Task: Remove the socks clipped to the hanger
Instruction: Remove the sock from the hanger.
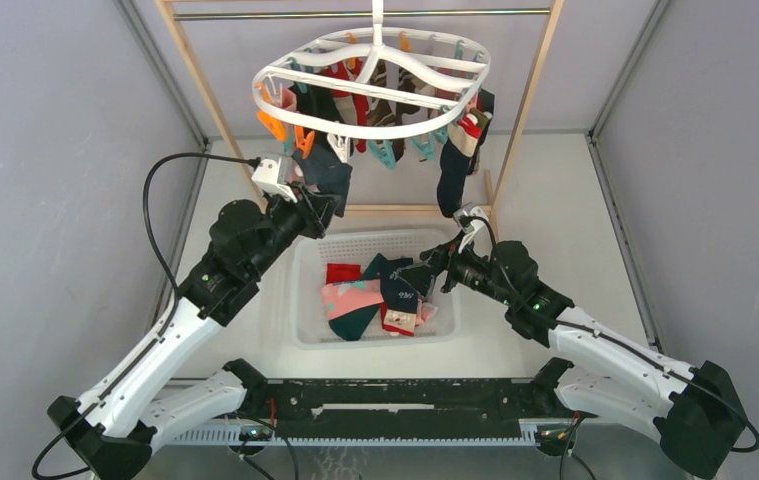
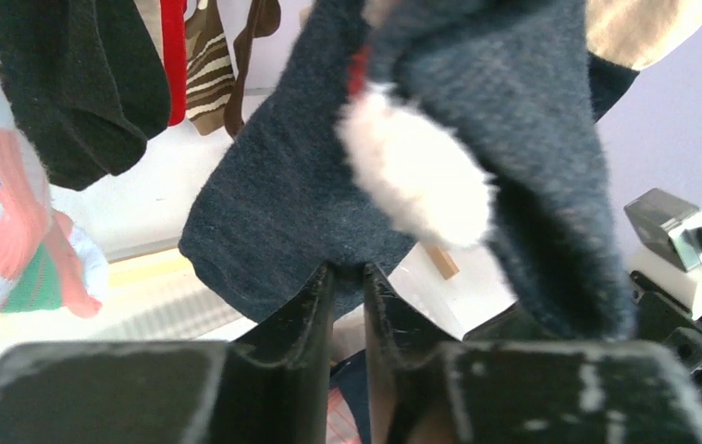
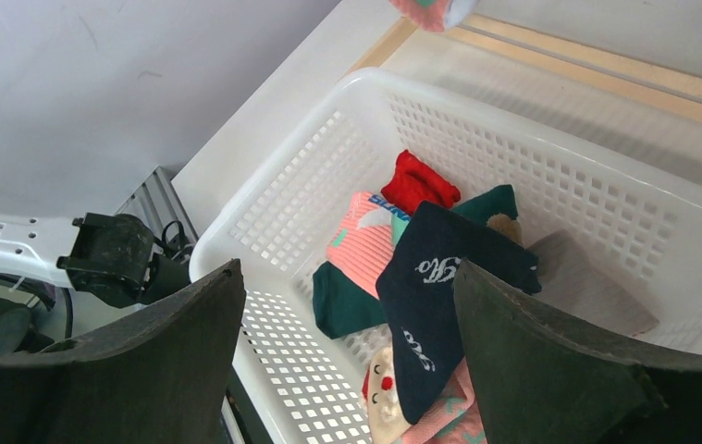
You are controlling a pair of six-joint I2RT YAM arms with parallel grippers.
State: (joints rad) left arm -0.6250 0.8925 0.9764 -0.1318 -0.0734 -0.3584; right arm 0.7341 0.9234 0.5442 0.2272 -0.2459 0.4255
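Nearest me the two arms reach up from the edge of the surface [image 1: 565, 220]; between them sits the white mesh basket [image 1: 302, 300], and it already holds a small heap: a red sock [image 1: 343, 272], a pink-and-teal patterned one [image 1: 350, 302], a navy one with white lettering [image 3: 439, 277] and a few more I cannot count; so a fair part of the job looks done. The right pincer [image 3: 347, 268] hovers just over that heap with its fingers wide apart and nothing between them. A little farther back the left pincer [image 2: 348, 273] is raised under the near-left side of the hanger [image 1: 377, 44], fingers drawn together on the lower hem of a charcoal sock [image 2: 291, 185], which hangs taut from above; whether its clip has let go I cannot tell. Beyond that the white ring hangs from the wooden rack [image 1: 530, 110] with plenty left on it: red, brown-striped and black socks in the middle, a long navy sock [image 1: 452, 175] on the right; some orange clips [image 1: 273, 125] at the left dangle bare. I would judge the work well under way, though several pulls remain.
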